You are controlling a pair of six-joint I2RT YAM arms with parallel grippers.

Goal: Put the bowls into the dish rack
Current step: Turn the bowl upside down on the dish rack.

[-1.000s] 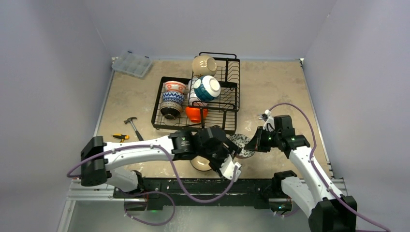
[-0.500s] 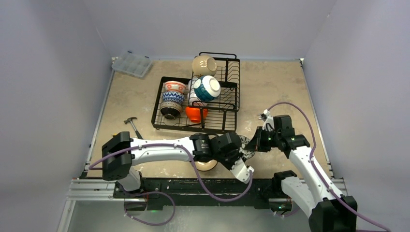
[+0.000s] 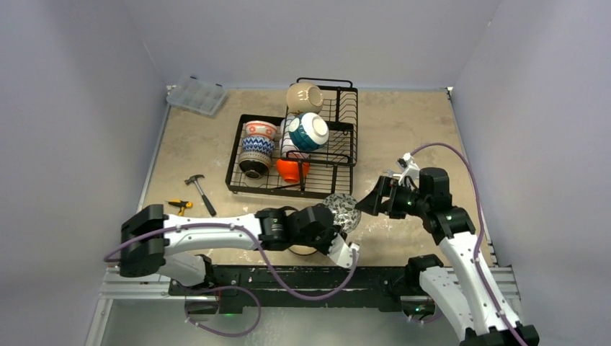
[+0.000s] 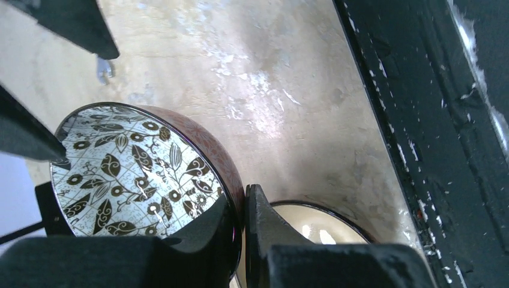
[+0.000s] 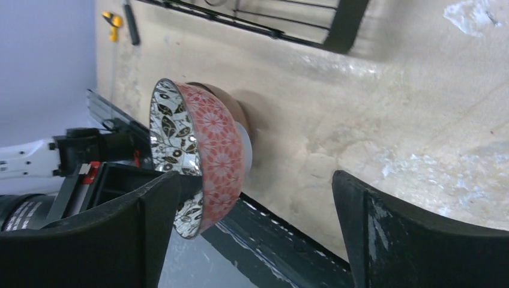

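A red floral bowl [image 3: 343, 210] with a black-and-white leaf lining hangs on edge just above the table, in front of the dish rack [image 3: 243, 182]. My left gripper [image 3: 333, 226] is shut on its rim: in the left wrist view one finger lies inside the bowl [image 4: 132, 171] and the other outside, with the gripper [image 4: 243, 207] pinching the wall. My right gripper [image 3: 369, 201] stands open just right of the bowl, apart from it. In the right wrist view the bowl [image 5: 210, 156] sits near the left finger of the wide-open gripper [image 5: 257, 178]. Several bowls, among them a teal one [image 3: 310, 131], lie in the rack.
A cream-lined bowl [image 4: 315, 225] rests on the table under my left wrist, close to the black front rail [image 4: 432, 120]. A hammer [image 3: 200, 189] and a yellow screwdriver [image 3: 179, 205] lie left of the rack. A clear compartment box [image 3: 197, 95] sits at the back left.
My right gripper let go of the red floral bowl, opened wide and moved up. My left gripper closed on the bowl's rim and now carries it.
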